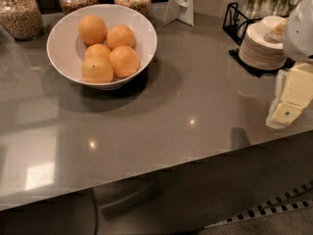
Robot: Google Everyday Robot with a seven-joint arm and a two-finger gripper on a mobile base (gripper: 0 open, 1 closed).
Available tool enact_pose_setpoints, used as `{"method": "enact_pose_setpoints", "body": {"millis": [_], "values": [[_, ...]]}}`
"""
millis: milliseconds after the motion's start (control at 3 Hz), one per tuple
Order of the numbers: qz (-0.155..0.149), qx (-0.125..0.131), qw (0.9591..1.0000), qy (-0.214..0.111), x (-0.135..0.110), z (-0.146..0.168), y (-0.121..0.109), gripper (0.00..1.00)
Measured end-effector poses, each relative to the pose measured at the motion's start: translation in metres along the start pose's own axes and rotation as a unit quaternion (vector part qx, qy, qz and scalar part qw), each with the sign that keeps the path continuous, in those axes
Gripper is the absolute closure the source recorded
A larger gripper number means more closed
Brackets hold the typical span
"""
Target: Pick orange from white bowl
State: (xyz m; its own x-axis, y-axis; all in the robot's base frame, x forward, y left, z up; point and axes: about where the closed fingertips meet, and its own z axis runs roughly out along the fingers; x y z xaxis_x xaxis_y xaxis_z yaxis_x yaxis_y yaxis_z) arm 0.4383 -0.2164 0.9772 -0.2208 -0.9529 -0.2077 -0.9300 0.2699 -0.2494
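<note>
Pincer [285, 112] hangs at three o'clock, open or closed I cannot tell; white bowl [62, 50] at ten o'clock; best take the front orange [97, 70] from above.

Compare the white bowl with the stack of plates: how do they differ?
The white bowl is a single deep, flared dish holding five oranges; the stack of plates is many shallow pieces. The white bowl sits far left on the counter, the stack of plates far right, behind the gripper at the right edge. Both are round and white.
</note>
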Motion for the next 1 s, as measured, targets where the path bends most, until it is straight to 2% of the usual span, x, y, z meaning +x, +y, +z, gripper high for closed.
{"method": "enact_pose_setpoints", "body": {"millis": [333, 667, 1000], "values": [[0.0, 0.0, 1.0, 0.0, 0.0, 0.0, 0.0, 0.0], [0.004, 0.012, 0.9995, -0.03, -0.012, 0.005, -0.007, 0.0], [0.012, 0.036, 0.9948, -0.095, -0.047, 0.015, -0.026, 0.0]]}}
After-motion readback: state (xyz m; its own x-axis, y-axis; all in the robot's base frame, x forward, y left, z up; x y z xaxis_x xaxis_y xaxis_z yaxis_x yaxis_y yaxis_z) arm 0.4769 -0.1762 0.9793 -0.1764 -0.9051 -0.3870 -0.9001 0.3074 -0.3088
